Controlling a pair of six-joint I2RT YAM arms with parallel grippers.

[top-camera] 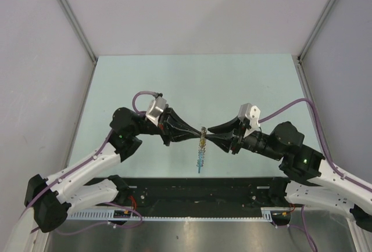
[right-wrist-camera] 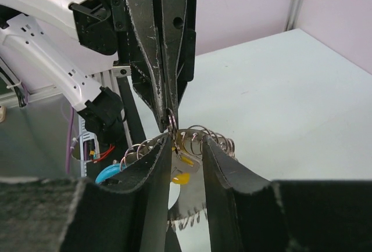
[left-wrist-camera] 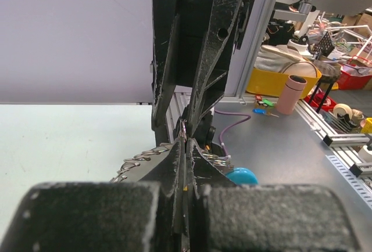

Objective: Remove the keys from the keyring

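My left gripper (top-camera: pixel 196 135) pinches the thin, stiff keyring (right-wrist-camera: pixel 172 122). The right gripper (top-camera: pixel 211 130) sits narrow around light keys (top-camera: pixel 200 154) dangling at 6 o'clock, hold unclear. I'd pinch one flat key head.

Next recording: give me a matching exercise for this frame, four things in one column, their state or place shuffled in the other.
Things:
1. left pincer
2. right pincer
3. keys
4. blue key

States or places:
A. jaws apart
B. at the tip of the hanging bunch
C. shut on the keyring
D. dangling under both pincers

Pairs: 1-C; 2-A; 3-D; 4-B
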